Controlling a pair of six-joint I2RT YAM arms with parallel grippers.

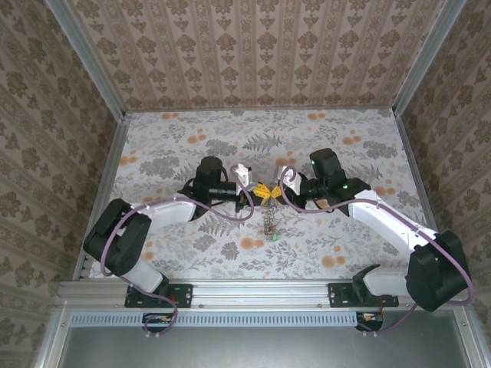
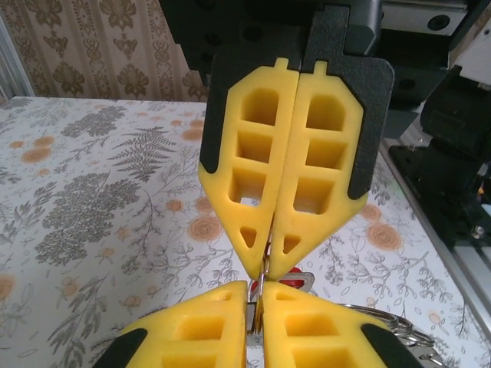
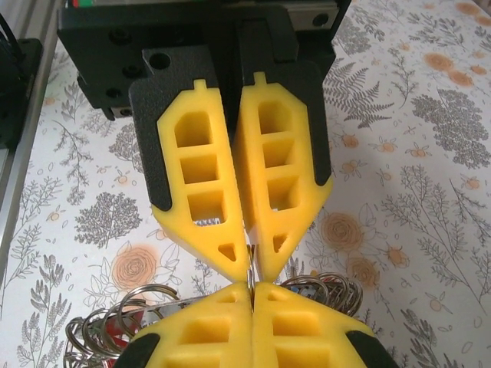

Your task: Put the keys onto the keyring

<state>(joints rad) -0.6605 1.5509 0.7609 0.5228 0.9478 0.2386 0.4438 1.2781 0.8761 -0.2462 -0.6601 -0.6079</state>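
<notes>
We are holding the left claw (image 1: 258,192) and right claw (image 1: 276,192) closed tip to tip above the tabletop (image 1: 192,138), both apparently pinching the thin keyring (image 2: 261,290), with the keys (image 1: 270,222) dangling straight below, equally near either arm.

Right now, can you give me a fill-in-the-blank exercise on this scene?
1. The left end effector and the right end effector meet tip to ___.
2. Both end effectors are ___.
3. One of the keys by their tips has a ___ head.
4. The table has a ___ print.
Missing words: tip; shut; red; floral.
</notes>
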